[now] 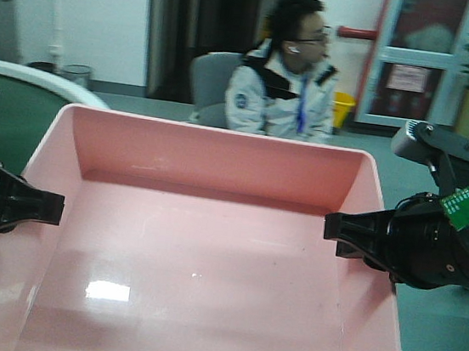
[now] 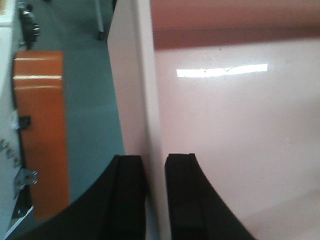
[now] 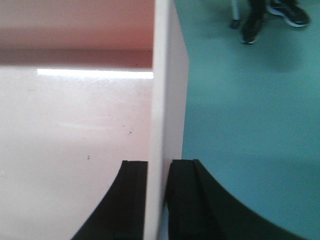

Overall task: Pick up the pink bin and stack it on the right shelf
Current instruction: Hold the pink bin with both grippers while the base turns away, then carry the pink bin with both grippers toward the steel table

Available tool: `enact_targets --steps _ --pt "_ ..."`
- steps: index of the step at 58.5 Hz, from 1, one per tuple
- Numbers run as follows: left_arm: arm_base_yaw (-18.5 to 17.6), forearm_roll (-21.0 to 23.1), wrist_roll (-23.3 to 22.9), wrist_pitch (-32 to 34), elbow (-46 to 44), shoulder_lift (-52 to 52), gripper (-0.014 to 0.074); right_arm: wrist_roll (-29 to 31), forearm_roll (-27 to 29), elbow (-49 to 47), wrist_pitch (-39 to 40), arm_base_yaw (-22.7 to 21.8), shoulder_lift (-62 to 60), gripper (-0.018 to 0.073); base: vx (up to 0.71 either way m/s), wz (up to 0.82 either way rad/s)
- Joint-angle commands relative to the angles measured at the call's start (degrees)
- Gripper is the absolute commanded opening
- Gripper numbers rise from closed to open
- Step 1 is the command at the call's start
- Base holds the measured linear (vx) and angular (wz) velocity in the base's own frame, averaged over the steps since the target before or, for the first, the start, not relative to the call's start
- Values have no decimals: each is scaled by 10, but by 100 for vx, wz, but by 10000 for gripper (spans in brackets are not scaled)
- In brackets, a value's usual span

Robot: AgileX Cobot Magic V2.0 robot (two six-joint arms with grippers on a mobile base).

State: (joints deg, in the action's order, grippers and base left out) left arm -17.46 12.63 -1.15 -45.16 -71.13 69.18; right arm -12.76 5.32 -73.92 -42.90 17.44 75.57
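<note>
1. Two grippers hold the bin [image 1: 219, 161], one on each side wall. It fills the lower middle of the front view, between the arms, and is empty.
2. On the left wall, the left gripper [image 2: 152, 167] is clamped across the plastic at the rim. One finger [image 2: 127, 200] is outside and the other inside, both touching the wall.
3. On the right wall, the right gripper [image 3: 159, 170] grips in the same way, with the wall pinched between an inner and an outer jaw.
4. Support: past both walls the wrist views show floor [image 3: 250, 125], and nothing is seen under the bin. It is judged to be lifted and carried by the two grips alone. The underside itself is hidden.
5. Surroundings: the conveyor [image 1: 1, 121] lies to the left, behind the bin. A seated person [image 1: 284, 87] is ahead, well apart from it.
6. Destination: the shelf appears in no view, so its position relative to the bin cannot be stated.
7. Step in hand: the grasp is judged complete and the bin is in transport. Placement is not yet begun.
8. Next move: both arms should travel right together at a constant spacing, so the thin walls neither bow nor slip from the jaws.
9. Further requirements: keep the bin level and bring the shelf into view before lowering. Open the jaws only once the base rests flat on the shelf.
</note>
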Motion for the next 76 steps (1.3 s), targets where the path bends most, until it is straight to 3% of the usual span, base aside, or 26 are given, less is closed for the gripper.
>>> enact_targets --steps 1,39,76 --pt "1 -3 6 31 -17 -17 -1 6 -21 -18 56 -9 -21 -8 13 -65" --pt "1 -3 6 31 -17 -17 -1 6 -21 -18 56 -9 -21 -8 25 -52" --pt "1 -3 6 31 -17 -17 -1 6 -21 -18 56 -9 -21 -8 44 -10"
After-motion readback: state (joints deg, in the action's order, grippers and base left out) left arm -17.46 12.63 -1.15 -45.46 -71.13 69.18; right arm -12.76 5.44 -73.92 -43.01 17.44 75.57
